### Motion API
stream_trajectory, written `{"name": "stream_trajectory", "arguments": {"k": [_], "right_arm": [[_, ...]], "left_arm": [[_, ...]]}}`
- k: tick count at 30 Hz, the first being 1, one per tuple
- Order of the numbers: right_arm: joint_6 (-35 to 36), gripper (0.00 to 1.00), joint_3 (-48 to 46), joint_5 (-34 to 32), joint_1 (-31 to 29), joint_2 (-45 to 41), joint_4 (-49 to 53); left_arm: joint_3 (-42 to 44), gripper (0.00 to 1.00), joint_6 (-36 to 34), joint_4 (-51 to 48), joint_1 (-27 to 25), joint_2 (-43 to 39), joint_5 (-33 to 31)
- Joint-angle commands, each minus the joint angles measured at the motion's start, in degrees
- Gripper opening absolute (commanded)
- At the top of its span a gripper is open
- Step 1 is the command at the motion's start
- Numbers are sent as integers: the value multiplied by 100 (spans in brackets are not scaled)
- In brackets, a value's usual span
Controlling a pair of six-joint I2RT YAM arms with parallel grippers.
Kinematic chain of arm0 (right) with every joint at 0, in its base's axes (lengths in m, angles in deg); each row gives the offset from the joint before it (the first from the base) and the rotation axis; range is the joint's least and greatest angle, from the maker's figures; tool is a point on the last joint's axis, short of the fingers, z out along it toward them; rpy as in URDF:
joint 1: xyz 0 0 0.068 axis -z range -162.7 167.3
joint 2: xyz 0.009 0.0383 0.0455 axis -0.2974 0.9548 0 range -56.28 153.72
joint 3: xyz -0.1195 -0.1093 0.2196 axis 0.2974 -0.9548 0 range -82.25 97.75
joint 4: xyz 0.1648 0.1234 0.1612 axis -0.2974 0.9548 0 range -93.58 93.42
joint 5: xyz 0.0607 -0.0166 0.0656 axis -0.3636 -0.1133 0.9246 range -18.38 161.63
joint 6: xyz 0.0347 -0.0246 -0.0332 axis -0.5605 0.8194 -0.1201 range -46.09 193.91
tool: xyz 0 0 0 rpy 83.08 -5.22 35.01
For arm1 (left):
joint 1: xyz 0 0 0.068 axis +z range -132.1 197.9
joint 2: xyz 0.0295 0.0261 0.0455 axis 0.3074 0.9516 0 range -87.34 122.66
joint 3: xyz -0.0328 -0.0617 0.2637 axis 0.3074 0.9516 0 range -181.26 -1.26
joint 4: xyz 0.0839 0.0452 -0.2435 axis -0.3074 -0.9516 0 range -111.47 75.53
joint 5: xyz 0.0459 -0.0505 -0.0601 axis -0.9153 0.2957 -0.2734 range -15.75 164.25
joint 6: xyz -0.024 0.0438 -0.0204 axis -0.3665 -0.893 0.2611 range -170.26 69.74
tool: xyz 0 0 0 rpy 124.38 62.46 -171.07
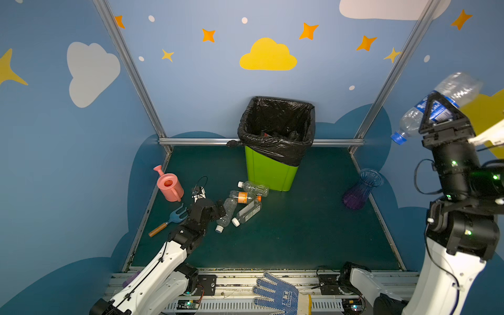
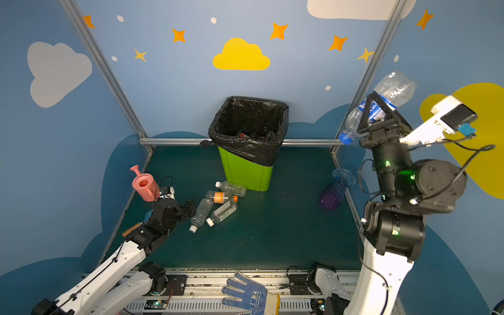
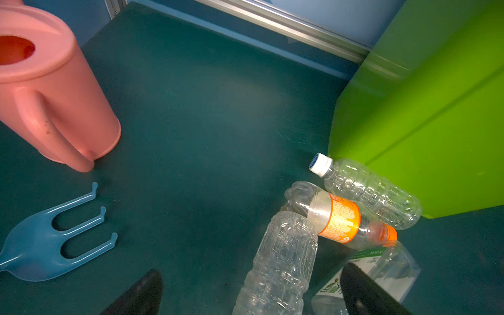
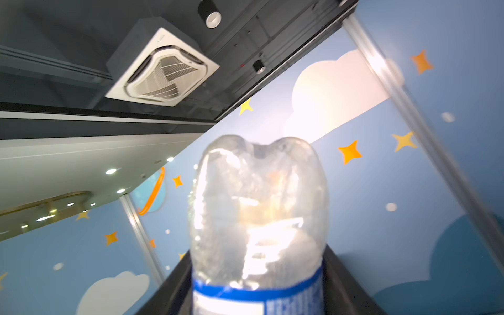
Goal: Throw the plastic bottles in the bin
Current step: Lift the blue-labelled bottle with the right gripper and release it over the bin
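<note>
The lime-green bin (image 1: 270, 171) (image 2: 245, 171) with a black liner stands at the back of the mat. Several clear plastic bottles lie in front of it: a white-capped one (image 1: 253, 188) (image 3: 371, 191), an orange-labelled one (image 1: 244, 197) (image 3: 338, 218), and a plain one (image 1: 227, 211) (image 3: 283, 259). My left gripper (image 1: 218, 210) (image 2: 188, 208) (image 3: 252, 275) is open low beside them, and the plain bottle lies between its fingers. My right gripper (image 1: 439, 109) (image 2: 377, 109) (image 4: 259, 286) is raised high at the right, shut on a blue-labelled bottle (image 1: 458, 87) (image 2: 395, 87) (image 4: 259, 204) held cap down.
A pink watering can (image 1: 169, 186) (image 3: 49, 90) and a blue hand rake (image 1: 174, 215) (image 3: 54, 240) lie left of my left gripper. A blue-purple vase (image 1: 360, 191) stands at the mat's right edge. A blue dotted glove (image 1: 275, 294) rests on the front rail.
</note>
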Motion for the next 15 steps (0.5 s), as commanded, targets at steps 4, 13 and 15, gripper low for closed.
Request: {"name": "stream_trajectory", "arguments": {"k": [4, 13, 15], "right_arm": [[1398, 78, 2275, 832, -2169, 3512, 2120], [1325, 97, 4440, -305, -2067, 4049, 2324], [1359, 98, 3171, -454, -2014, 3280, 1608]], "left_arm": [[-134, 100, 59, -23, 19, 53, 406], [-214, 100, 24, -361, 15, -49, 518], [-232, 100, 26, -396, 19, -102, 560]]}}
